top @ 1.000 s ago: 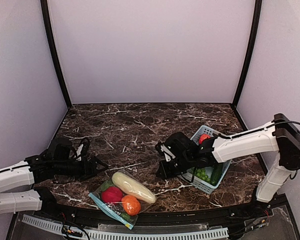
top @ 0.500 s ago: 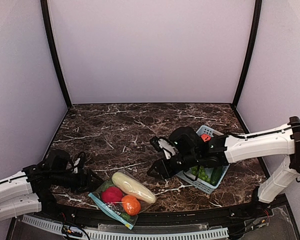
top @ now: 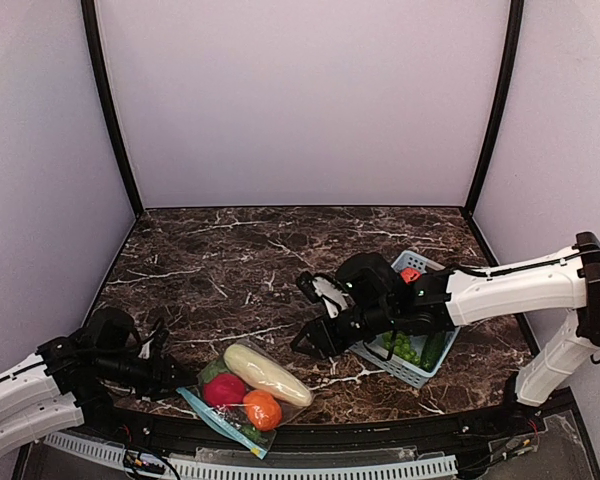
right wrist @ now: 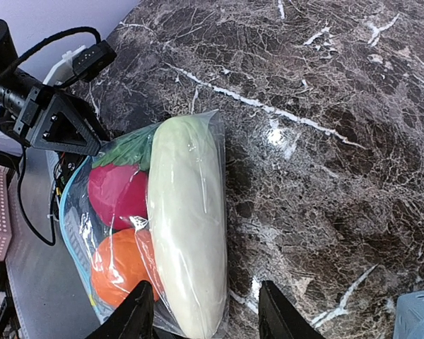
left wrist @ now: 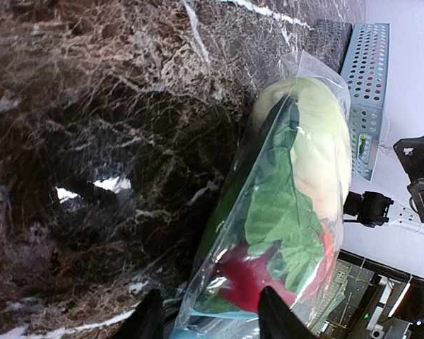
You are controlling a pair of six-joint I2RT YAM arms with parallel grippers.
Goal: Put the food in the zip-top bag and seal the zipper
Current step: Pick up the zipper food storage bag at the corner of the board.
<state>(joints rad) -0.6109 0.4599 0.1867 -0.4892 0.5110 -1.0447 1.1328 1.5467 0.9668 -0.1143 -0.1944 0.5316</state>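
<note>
At the near left corner of the worktop [top: 250,250] the left gripper [top: 172,376] lies low, and its fingers stand partly apart on both sides of one end of the zip-top bag [left wrist: 307,67]; I cannot tell if they press on the film already. The bag lies flat near the near edge, left of the middle, with the zipper [top: 220,420] along its near left side. Whether the zipper is closed is too small to see. Inside are the long cream squash [top: 268,373], a red piece [top: 223,389], the orange [top: 262,409] and a green leaf [left wrist: 279,212]. I judge the film to be thin, soft and slippery, so it will fold and slide if taken in the middle. The food inside looks hard and light and may roll toward the mouth when one side is lifted. The blue strip seems the stiffest part, so its end is the best place to take hold, pinching across both lips. Just right of the bag the right gripper [top: 315,340] hovers over the bare stone, fingers spread and holding nothing. At the right edge stands the blue basket [top: 408,373], with a red piece and green pieces in it, so probably more food must go in before sealing
</note>
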